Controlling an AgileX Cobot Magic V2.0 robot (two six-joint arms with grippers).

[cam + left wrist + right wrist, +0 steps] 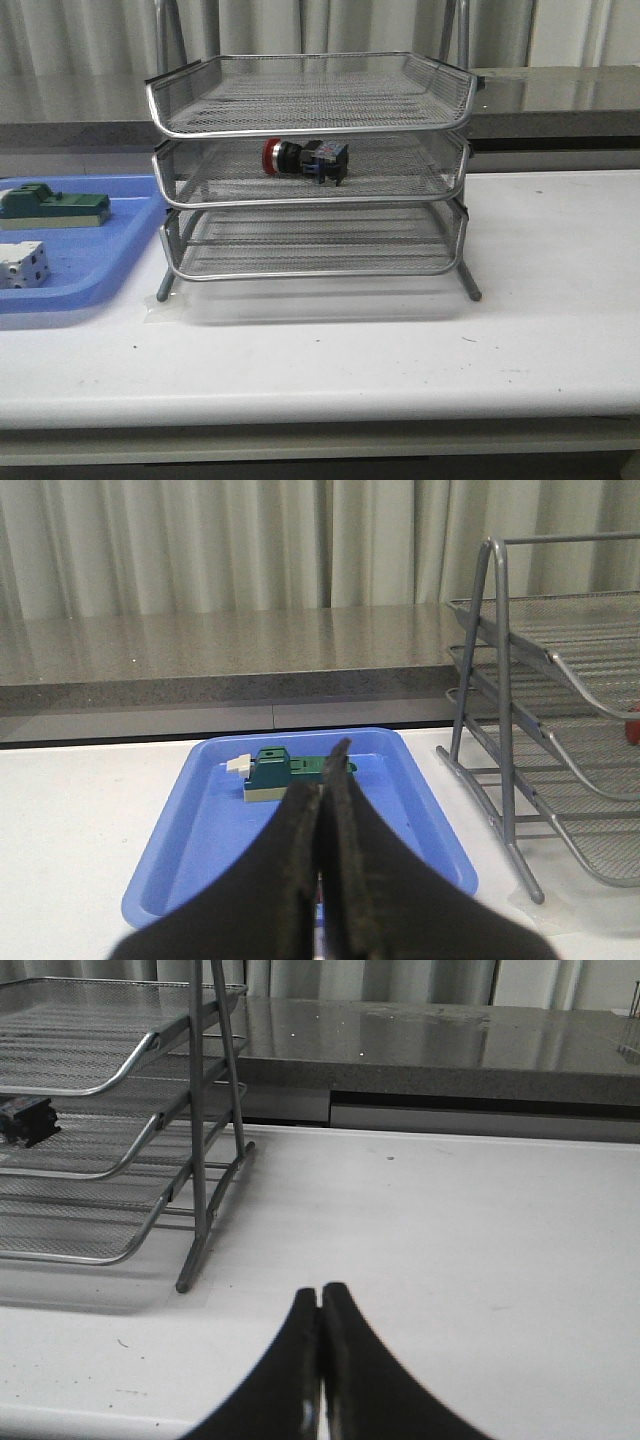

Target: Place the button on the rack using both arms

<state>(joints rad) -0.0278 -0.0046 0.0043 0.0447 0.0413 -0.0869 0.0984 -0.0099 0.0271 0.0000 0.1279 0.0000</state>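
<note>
The button (305, 160), with its red head, black body and blue rear block, lies on its side in the middle tier of the silver wire-mesh rack (310, 205). The right wrist view catches its dark end (24, 1120) on that tier; the left wrist view shows only a sliver of red (633, 730). Neither arm appears in the front view. My left gripper (322, 780) is shut and empty, above the near end of the blue tray. My right gripper (320, 1295) is shut and empty over bare white table, to the right of the rack (120, 1130).
A blue plastic tray (70, 285) sits left of the rack, holding a green rectangular block (55, 207) and a white boxy component (22, 265). A grey counter ledge (560, 95) and curtains run behind the table. White tabletop (540, 270) stretches right of the rack.
</note>
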